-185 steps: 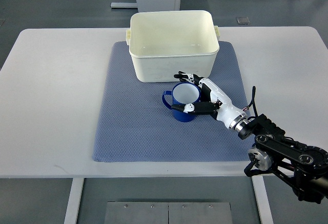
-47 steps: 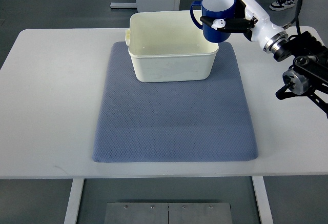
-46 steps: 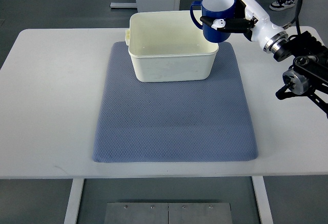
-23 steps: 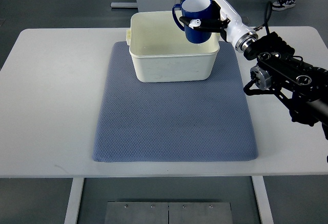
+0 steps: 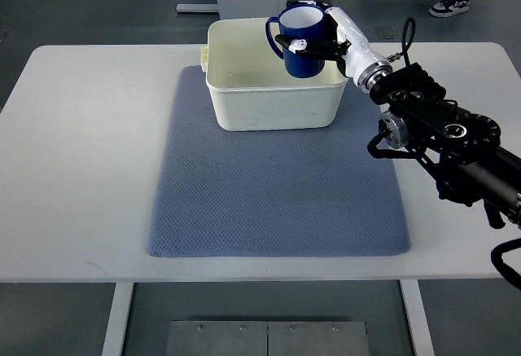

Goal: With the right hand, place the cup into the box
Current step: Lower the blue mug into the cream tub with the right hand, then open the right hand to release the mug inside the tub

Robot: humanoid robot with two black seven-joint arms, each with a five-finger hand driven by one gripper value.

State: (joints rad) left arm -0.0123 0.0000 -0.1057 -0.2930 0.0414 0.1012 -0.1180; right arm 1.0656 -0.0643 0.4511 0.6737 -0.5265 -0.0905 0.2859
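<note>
Looking from the left, you see bare table [image 5: 89, 152], then the blue mat [image 5: 269, 201] with the cream box [image 5: 273, 99] at its far end, below the fingers [image 5: 297, 44]. Those fingers of the right hand [image 5: 326, 34] are wrapped around the blue cup [image 5: 301, 42], held upright above the box's right half. Lifting and carrying look done; lowering and letting go remain for you.

Dark blue cup [image 5: 299, 42] with white inside; cream box [image 5: 273, 87]; grey-blue dimpled mat [image 5: 277, 201]; white table [image 5: 81, 152].
</note>
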